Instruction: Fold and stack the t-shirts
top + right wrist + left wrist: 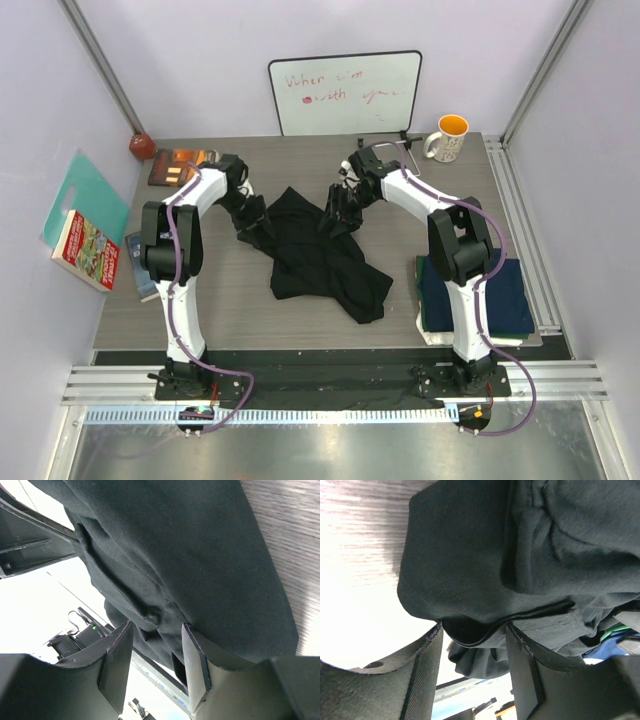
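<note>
arms: white shells, black joints
cables: purple, along each arm to its base
bases: black plates on a silver rail
fingers: black, textured pads

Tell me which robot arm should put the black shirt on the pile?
Probably the right arm. Its fingers are already open above the black shirt, and the folded pile lies on its side of the table. The left fingers are farther away.

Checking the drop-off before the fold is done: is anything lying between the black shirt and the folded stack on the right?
Nothing lies on the table between the black shirt and the folded stack. Only the right arm rises over the stack's near-left part.
</note>
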